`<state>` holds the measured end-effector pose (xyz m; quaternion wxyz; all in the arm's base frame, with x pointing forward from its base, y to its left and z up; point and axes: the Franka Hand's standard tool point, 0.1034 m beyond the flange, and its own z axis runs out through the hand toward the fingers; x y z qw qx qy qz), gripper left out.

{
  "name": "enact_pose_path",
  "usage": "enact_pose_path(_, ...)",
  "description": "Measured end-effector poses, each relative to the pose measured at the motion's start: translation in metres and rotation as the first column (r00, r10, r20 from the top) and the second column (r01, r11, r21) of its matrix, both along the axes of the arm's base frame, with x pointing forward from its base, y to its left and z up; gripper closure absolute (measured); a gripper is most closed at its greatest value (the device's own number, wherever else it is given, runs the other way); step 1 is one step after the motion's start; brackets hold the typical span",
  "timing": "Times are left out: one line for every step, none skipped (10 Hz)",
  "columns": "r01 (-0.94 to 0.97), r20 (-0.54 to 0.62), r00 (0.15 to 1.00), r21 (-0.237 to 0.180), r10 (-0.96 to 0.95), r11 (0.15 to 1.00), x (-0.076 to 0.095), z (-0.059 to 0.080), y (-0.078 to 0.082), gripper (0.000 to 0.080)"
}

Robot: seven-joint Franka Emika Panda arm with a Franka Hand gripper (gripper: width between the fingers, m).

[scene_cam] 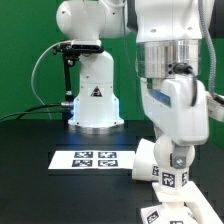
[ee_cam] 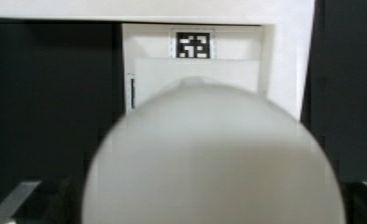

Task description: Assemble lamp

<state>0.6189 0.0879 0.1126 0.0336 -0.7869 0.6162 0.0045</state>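
In the wrist view the round white head of the bulb (ee_cam: 198, 150) fills the space between my gripper's (ee_cam: 198, 208) dark fingers (ee_cam: 20, 205), which are open around it. Beyond it lies the flat white base (ee_cam: 198, 70) with one tag. In the exterior view my gripper (scene_cam: 171, 172) hangs low at the right, with a tagged white piece, apparently the bulb (scene_cam: 170, 181), between its open fingers just above the base (scene_cam: 168, 212) at the front edge. The tapered shade (scene_cam: 145, 160) lies tilted on the table just to the exterior view's left of the gripper.
The marker board (scene_cam: 93, 158) lies flat on the black table left of the shade. The robot's big white pedestal (scene_cam: 93, 100) stands behind it, with a black cable looping at its left. A green wall closes the back.
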Motion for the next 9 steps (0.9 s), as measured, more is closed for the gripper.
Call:
enact_pose_path(-0.179, 0.014, 0.984, -0.004, 0.179, 0.984, 0.0, 0.001, 0.004, 0.0107)
enact_pose_path(-0.347, 0.024, 0.938, -0.005, 0.347, 0.938, -0.001, 0.003, 0.012, 0.0101)
enact_pose_path(-0.414, 0.027, 0.91, -0.006, 0.414, 0.91, -0.002, 0.002, 0.017, 0.0101)
enact_pose_path(-0.457, 0.029, 0.889, -0.011, 0.457, 0.889, -0.001, 0.001, 0.014, 0.0101)
enact_pose_path(-0.524, 0.032, 0.851, -0.017, 0.524, 0.852, -0.001, 0.001, 0.013, 0.0101)
enact_pose_path(-0.569, 0.034, 0.822, -0.021, 0.569, 0.822, -0.001, 0.001, 0.013, 0.0101)
enact_pose_path(-0.608, 0.036, 0.793, -0.025, 0.609, 0.794, -0.001, 0.001, 0.013, 0.0101)
enact_pose_path(-0.756, 0.033, 0.651, -0.07, 0.759, 0.651, 0.001, 0.002, 0.01, 0.0101)
enact_pose_path(-0.866, 0.027, 0.487, -0.119, 0.873, 0.486, 0.005, 0.002, 0.012, 0.0101)
